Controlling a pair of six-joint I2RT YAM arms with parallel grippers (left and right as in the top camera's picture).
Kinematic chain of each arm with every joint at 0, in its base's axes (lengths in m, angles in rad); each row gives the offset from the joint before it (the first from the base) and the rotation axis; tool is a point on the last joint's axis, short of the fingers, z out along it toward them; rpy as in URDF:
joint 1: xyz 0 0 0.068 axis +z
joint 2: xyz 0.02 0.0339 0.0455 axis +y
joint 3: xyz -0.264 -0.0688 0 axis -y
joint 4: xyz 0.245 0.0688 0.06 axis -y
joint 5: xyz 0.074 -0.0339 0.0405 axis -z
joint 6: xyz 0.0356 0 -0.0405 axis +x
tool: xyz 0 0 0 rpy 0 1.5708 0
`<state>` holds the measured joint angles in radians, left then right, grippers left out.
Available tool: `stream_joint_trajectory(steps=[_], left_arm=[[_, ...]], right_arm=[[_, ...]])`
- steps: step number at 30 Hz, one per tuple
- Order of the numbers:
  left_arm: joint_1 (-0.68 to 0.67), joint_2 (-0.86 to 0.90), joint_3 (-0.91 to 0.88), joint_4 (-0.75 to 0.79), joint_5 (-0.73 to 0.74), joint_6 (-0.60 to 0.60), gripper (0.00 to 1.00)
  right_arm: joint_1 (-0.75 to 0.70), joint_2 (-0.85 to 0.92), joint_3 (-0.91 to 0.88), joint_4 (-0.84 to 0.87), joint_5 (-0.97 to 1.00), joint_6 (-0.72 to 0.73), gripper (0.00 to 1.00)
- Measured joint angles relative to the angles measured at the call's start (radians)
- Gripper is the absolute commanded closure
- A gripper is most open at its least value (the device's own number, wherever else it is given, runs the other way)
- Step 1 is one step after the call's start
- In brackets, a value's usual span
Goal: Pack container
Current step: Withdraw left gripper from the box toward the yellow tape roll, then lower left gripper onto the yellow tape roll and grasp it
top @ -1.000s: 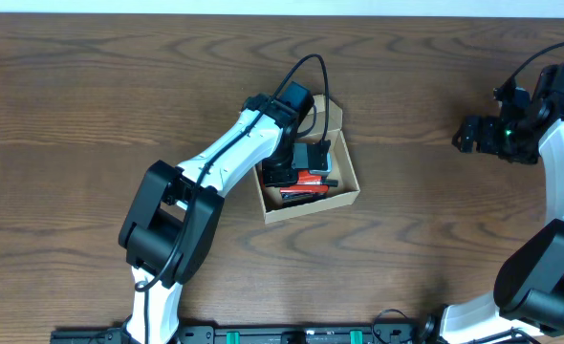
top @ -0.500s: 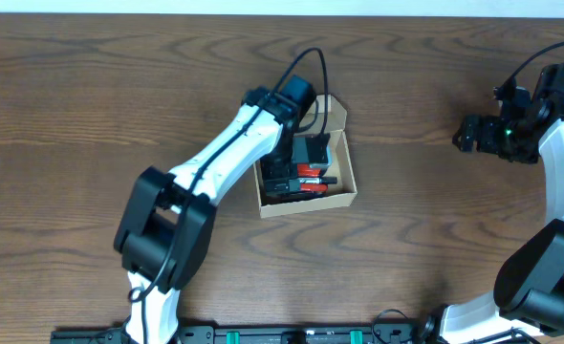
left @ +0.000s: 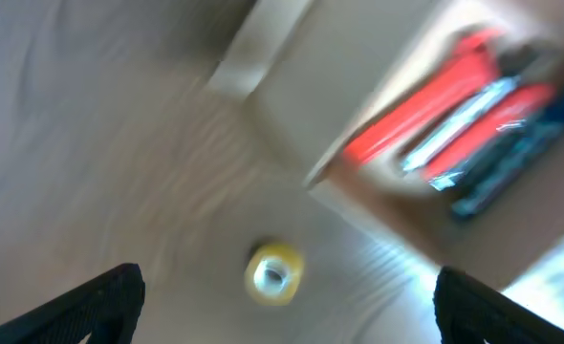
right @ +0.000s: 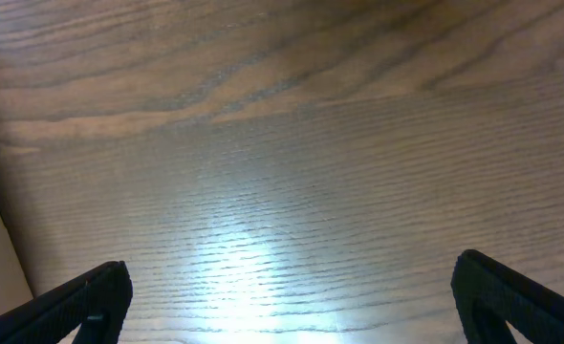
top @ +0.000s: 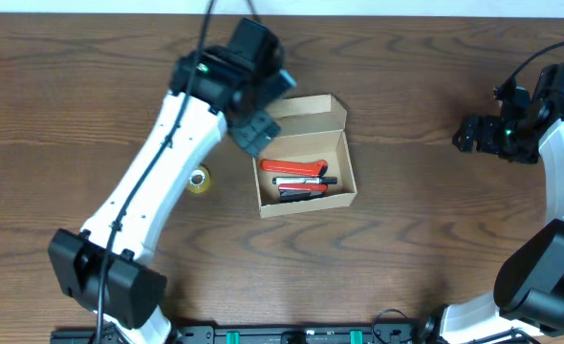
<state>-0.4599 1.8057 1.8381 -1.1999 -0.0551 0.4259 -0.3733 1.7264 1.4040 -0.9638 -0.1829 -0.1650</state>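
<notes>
The container is a small tan cardboard box at the table's middle, with its flap lid folded back. Red and black pens lie inside it. My left gripper hangs open and empty above the box's far left corner. In the blurred left wrist view the box with the red pens shows at upper right, and the left gripper frames the yellow tape roll on the table. My right gripper stands open and empty far to the right, and the right wrist view shows the right gripper over bare wood.
A small yellow tape roll lies on the table left of the box; in the left wrist view the roll sits just ahead of the open fingers. The wooden table surrounds everything.
My left gripper opened, rose out of the box and swung up and to the left. The pens stayed in the box. The yellow roll came into view. The right arm held still.
</notes>
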Motion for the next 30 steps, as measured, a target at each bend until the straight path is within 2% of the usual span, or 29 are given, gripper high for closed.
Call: stream_joint_trajectory(steps=[8, 11, 14, 22, 26, 30], left_arm=[[0.262, 0.004, -0.007, -0.028, -0.064, -0.221, 0.05], [0.315, -0.012, -0.057, -0.018, -0.072, -0.273, 0.05], [0.320, -0.092, -0.203, 0.062, -0.074, -0.318, 0.05], [0.301, -0.533, -0.698, 0.368, -0.064, -0.400, 0.05], [0.320, -0.581, -0.816, 0.470, -0.051, -0.401, 0.05], [0.347, -0.499, -0.868, 0.493, -0.015, -0.401, 0.05]], right_arm=[[0.002, 0.000, 0.000, 0.001, 0.000, 0.000, 0.01], [0.002, 0.000, 0.000, 0.002, 0.000, 0.000, 0.01], [0.002, 0.000, 0.000, 0.003, 0.000, 0.000, 0.01], [0.003, 0.000, -0.001, 0.003, 0.000, 0.000, 0.01], [0.003, 0.000, -0.001, 0.003, 0.000, 0.000, 0.01], [0.003, 0.000, -0.001, 0.003, 0.000, 0.000, 0.01]])
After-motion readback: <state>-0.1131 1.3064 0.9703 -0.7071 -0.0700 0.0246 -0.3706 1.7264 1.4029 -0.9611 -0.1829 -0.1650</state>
